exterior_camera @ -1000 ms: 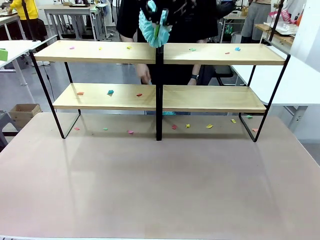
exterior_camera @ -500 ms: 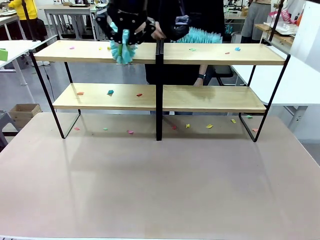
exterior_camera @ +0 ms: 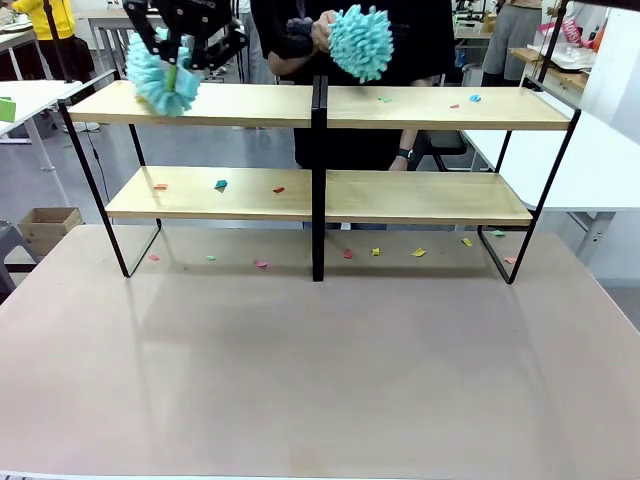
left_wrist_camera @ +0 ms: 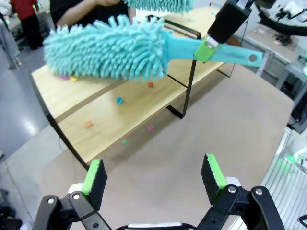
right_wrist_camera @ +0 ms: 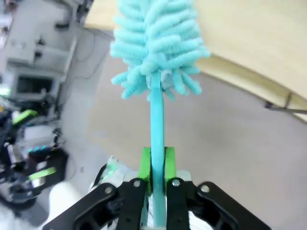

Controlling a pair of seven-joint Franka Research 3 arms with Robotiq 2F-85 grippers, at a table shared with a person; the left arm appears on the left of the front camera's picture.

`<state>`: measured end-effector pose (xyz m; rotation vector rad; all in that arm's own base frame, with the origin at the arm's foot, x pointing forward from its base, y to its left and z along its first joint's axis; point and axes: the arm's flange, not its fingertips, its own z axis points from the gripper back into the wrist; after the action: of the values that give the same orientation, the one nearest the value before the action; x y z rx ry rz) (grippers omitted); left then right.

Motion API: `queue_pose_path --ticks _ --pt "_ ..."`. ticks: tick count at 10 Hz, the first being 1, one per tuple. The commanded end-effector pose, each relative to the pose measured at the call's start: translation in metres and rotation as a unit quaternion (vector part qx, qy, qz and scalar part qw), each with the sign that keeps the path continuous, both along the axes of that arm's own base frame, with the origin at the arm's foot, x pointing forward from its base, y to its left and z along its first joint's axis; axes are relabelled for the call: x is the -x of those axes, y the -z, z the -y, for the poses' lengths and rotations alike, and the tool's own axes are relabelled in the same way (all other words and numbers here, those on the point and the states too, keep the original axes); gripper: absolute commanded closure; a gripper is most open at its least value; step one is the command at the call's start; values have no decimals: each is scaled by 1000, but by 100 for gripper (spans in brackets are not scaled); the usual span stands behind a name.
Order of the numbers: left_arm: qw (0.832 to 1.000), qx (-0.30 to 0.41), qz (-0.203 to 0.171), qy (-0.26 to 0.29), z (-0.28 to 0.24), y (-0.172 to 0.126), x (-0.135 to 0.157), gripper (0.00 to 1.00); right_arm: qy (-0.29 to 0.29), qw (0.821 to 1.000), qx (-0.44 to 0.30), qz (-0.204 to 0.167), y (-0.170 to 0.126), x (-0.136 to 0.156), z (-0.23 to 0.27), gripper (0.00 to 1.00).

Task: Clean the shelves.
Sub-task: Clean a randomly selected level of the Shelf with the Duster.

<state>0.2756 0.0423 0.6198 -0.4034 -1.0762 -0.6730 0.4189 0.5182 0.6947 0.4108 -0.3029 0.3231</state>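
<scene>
The shelves (exterior_camera: 240, 105) stand across the far half of the table, light wooden boards on a black frame. My right gripper (exterior_camera: 173, 72) is over the left end of the top left board, shut on the handle of a fluffy teal duster (exterior_camera: 160, 82) whose head touches that board. In the right wrist view the gripper (right_wrist_camera: 157, 163) clamps the thin handle with the duster (right_wrist_camera: 158, 43) pointing away. My left gripper (left_wrist_camera: 153, 172) hangs open and empty, looking at the shelves (left_wrist_camera: 120, 103) and that duster (left_wrist_camera: 110, 48). A person behind the rack holds a second teal duster (exterior_camera: 360, 42).
Small coloured paper scraps (exterior_camera: 220, 184) lie on the lower left board, the top right board (exterior_camera: 475, 98) and the table under the rack (exterior_camera: 418, 252). The near half of the pinkish table (exterior_camera: 320, 380) is bare. A cardboard box (exterior_camera: 45, 225) sits on the floor at left.
My right gripper swept the duster leftward along the top board, from the central post to the left end. The person's duster moved from beside the post up in front of their chest.
</scene>
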Motion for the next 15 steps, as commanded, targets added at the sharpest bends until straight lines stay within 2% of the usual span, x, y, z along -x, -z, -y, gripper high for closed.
queue_pose_path --ticks 1,2,4,6,7,9,11,15 --pt "1000 -3 -2 -4 1 0 1 0 -83 995 3 -53 -8 -10 -7 88" --pt "1000 -3 -2 -4 1 0 1 0 -138 987 -12 -82 -7 -10 3 88" --pt "1000 -3 -2 -4 1 0 1 0 -234 963 -64 -118 -24 -10 58 88" --pt "1000 -3 -2 -4 1 0 1 0 -247 958 -84 -122 -43 5 133 88" --pt "1000 -3 -2 -4 1 0 1 0 -293 943 -88 -132 -47 23 175 88" --pt "1000 -3 -2 -4 1 0 1 0 -238 956 -131 -108 -45 34 221 88" --pt "1000 -3 -2 -4 1 0 1 0 -208 960 -161 -98 -38 36 248 88" --pt "1000 -3 -2 -4 1 0 1 0 -205 959 -169 -94 -34 42 256 88"
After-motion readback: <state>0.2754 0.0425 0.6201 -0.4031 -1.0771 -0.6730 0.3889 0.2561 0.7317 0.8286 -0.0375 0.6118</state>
